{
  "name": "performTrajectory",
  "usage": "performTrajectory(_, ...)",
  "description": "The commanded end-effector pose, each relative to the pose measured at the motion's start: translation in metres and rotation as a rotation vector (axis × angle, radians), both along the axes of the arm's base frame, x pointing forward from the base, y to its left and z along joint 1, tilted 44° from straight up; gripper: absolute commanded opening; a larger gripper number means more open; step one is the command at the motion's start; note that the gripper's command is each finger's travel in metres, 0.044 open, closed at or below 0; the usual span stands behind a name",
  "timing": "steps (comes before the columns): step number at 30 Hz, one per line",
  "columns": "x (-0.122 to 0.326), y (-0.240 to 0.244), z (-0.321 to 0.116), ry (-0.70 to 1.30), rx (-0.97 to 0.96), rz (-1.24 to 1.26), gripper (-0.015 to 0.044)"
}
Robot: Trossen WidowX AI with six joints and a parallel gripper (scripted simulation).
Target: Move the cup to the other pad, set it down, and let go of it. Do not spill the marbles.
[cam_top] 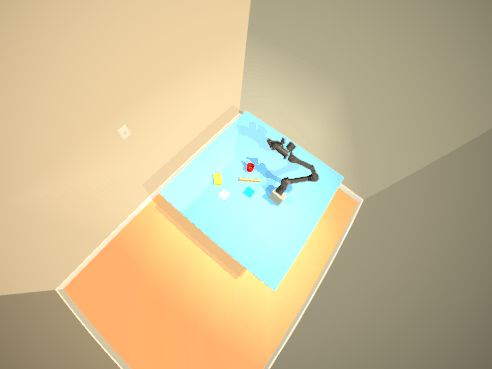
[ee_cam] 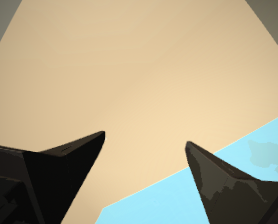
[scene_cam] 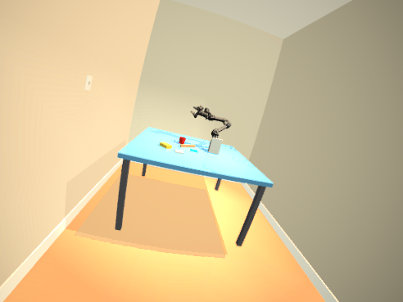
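1. The red cup point(cam_top: 250, 167) sits on the blue surface point(cam_top: 260, 235), close to the far side. It is well apart from the pincer point(cam_top: 272, 144), so nothing has been picked up yet.
2. The marbles are too small to see from these views, so they are probably down inside the cup.
3. The pincer is open wide and holds nothing. In the wrist view its two dark fingers stand far apart, with only wall and a bit of blue surface between them.
4. A white pad point(cam_top: 224, 194) and a bright blue pad point(cam_top: 248, 192) lie near the cup. The cup does not look like it is on either one, though the view is too far away to be sure.
5. A thin orange stick point(cam_top: 249, 179) lies between the cup and the pads. If the cup is carried too low, it could bump the stick and tip.
6. If the pincer comes down crooked or too fast, it could knock the cup over and the marbles would roll out.
7. A yellow block point(cam_top: 217, 178) lies off to one side, near the white pad.
8. The arm point(cam_top: 300, 170) is bent at the elbow and held up high. The pincer points out toward the wall, not down at the cup.
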State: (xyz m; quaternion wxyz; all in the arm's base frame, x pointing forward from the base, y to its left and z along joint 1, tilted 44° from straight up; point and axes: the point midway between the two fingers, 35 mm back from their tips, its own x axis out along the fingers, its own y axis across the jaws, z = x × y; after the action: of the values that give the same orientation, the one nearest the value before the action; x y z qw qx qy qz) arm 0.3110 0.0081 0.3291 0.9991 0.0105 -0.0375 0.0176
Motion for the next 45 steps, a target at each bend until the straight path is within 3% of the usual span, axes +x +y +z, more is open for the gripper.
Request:
performTrajectory(1,0.002,-0.001,-0.002,0.013,0.012,-0.004,0.0374)
performTrajectory(10,0.055,-0.036,-0.126,0.549,0.534,-0.4,0.0148)
performTrajectory(17,0.045,-0.065,-0.22,0.776,0.754,-0.935,0.0148)
performTrajectory(25,0.013,-0.099,-0.279,0.716,0.724,-1.546,0.0148)
performTrajectory(45,0.012,-0.108,-0.29,0.699,0.709,-1.588,0.0148)
